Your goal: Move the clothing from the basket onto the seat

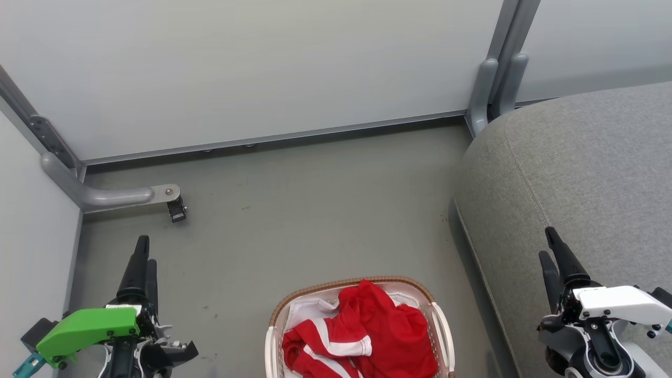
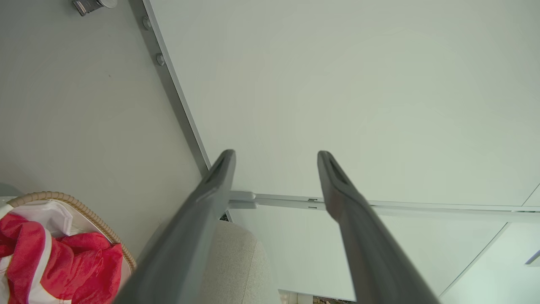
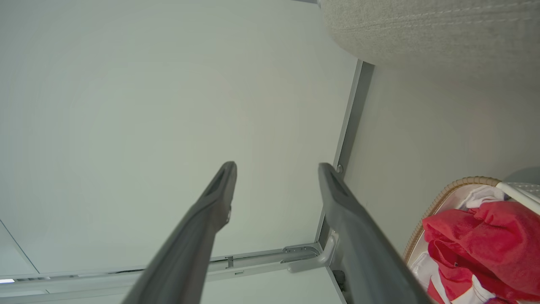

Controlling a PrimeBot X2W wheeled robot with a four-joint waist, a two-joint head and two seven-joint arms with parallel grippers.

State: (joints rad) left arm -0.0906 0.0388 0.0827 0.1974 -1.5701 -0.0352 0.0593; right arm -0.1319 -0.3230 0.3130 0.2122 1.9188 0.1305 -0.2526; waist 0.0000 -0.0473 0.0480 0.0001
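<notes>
1. Plainly, the left gripper [image 1: 147,251] sat at the lower left of the head view, pointing up the picture above the grey floor [image 1: 315,199], with a green cover [image 1: 86,328] on its wrist.
2. In the left wrist view its jaws stood well apart, with nothing between them but the pale wall [image 1: 262,68] behind.
3. The right gripper [image 1: 546,242] sat at the lower right of the head view, in front of the seat [image 1: 577,168], with a white cover [image 1: 619,302] on its wrist.
4. In the right wrist view its jaws also stood apart and empty, touching nothing.
5. The basket [image 1: 325,287] stood on the floor at the bottom middle of the head view, between the two grippers and well apart from both.
6. The clothing [image 1: 383,325] lay heaped inside the basket, red with white stripes, rising a little above the brown rim.
7. A white cloth [image 1: 310,310] lay in the basket too, at its left side, partly under the clothing.
8. The seat filled the right side of the head view, its rounded edge just beside the basket; no clothing lay on the part in view.
9. A grey metal bracket [image 1: 105,197] ran along the floor from the left corner of the wall, far from the basket.
</notes>
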